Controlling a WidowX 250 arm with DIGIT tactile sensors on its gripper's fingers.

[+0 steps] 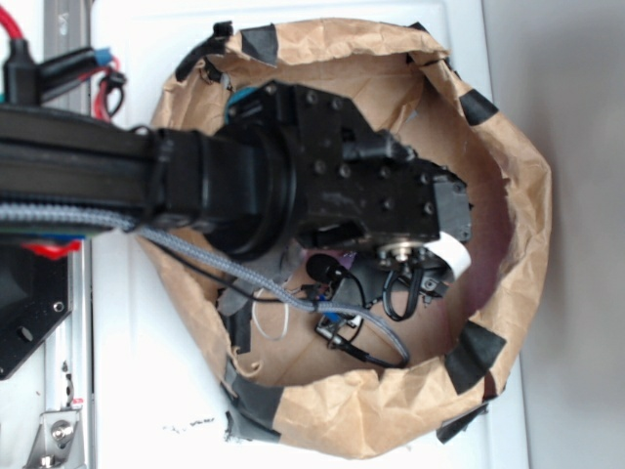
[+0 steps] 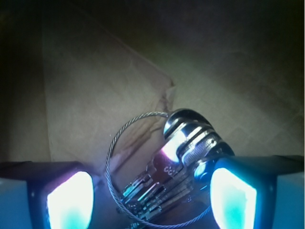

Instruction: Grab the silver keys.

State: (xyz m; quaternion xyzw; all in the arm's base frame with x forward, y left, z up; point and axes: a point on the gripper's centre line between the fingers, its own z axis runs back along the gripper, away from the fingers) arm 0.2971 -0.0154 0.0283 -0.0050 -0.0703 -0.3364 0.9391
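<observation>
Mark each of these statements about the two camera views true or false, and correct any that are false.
1. The silver keys lie between the two finger pads of the gripper in the wrist view. True.
2. The keys are joined by a thick red ribbon. False: a thin wire ring joins them.
3. The arm reaches into a container with walls of crumpled brown paper. True.
4. The paper walls are held with strips of white tape. False: the tape patches are black.
5. The jaws are fully shut with nothing between them. False: they stand apart, with the keys in the gap.
</observation>
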